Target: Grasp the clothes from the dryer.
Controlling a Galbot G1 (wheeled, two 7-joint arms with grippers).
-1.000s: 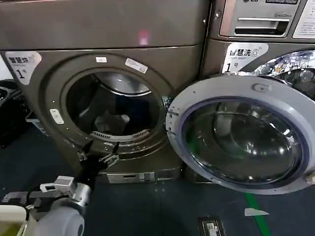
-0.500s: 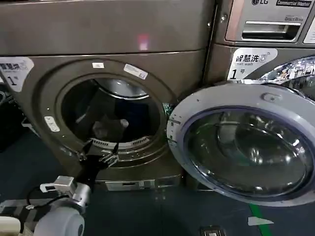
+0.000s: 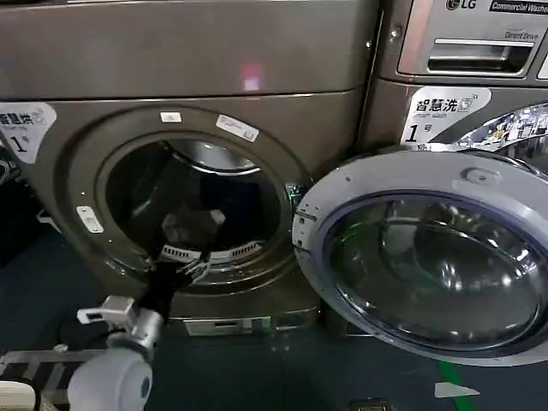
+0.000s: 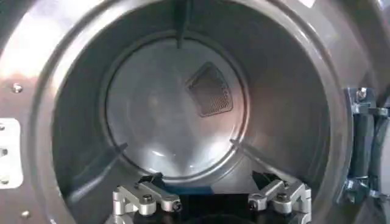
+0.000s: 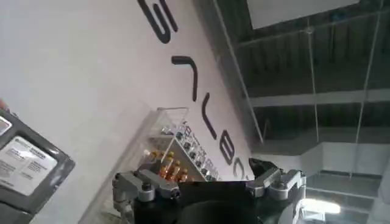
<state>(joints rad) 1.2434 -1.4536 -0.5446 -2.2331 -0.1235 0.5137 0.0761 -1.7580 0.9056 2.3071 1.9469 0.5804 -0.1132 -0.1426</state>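
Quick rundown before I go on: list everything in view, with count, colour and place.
dryer: one, bronze-brown, ahead, round port open
dryer door: one, grey rim with glass, swung open to the right of the port
clothes: one small pale grey and dark bundle, on the drum floor
LG machine: one, bronze-brown, right of the dryer
number stickers: two, white, one on each machine
floor: dark blue, with a green stripe at right
left tool: open, at the port's lower rim
right tool: open, pointing up toward a white wall
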